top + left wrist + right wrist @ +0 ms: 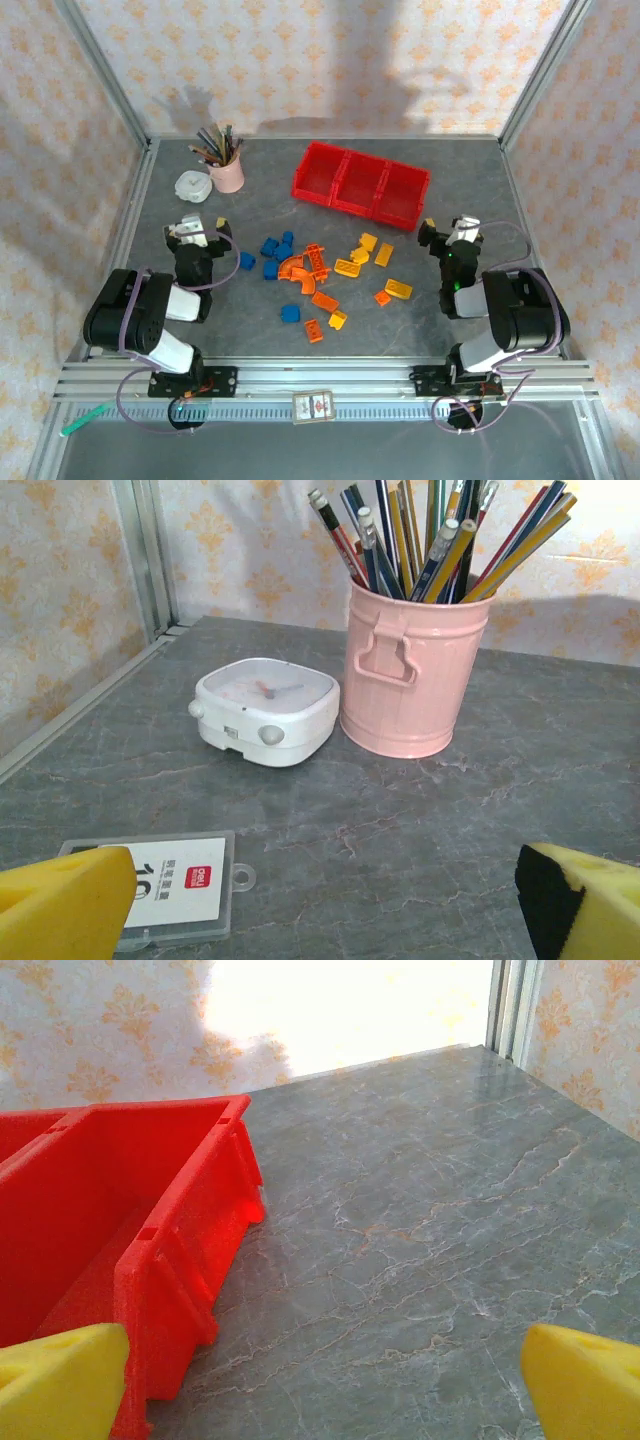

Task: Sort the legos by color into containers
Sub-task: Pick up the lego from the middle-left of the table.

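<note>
A white card [175, 880] in a clear sleeve lies on the tabletop [400, 820] just in front of the small white clock [265, 712]. It bears a red "deli" logo and a large "10", partly hidden.

The left arm [150, 315] and the right arm [505, 310] are built of chunky, rounded black joint housings with a white link near each base. Thin purplish-grey cables [120, 395] loop along them. Each wrist carries a pale silver-white block, and the fingers [60, 905] [60, 1380] are bright yellow wedges, one on the left arm showing a black inner face.
</note>
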